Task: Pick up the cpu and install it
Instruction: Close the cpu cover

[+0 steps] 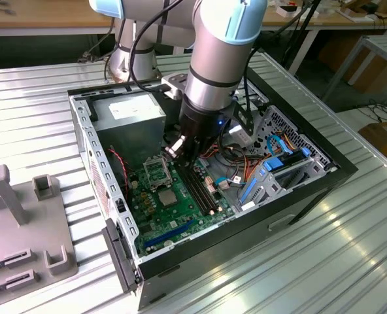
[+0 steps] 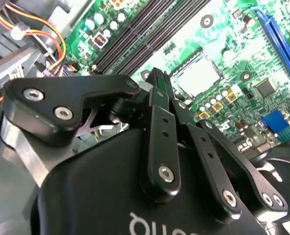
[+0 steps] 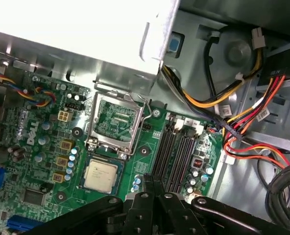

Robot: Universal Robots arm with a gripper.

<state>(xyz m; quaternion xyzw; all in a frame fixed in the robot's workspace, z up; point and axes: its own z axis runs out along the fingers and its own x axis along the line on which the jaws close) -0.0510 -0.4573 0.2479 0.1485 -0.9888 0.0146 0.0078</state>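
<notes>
- cpu [image 3: 101, 175] is a flat square chip with a dull silver lid, already lying in the green motherboard [image 3: 47, 161], right beside the open metal socket frame [image 3: 113, 120]
- gripper [image 2: 159, 88] is matte black with bolted links; fingers pressed together, holding nothing, hanging just above the board near the cpu [image 2: 198, 74]
- first wrist view gets the shiny steel bracket and the red/yellow cable bundle [image 3: 243, 115]; exterior view has the whole case [image 1: 298, 196] on a ribbed metal table [image 1: 350, 261], arm covering the middle
</notes>
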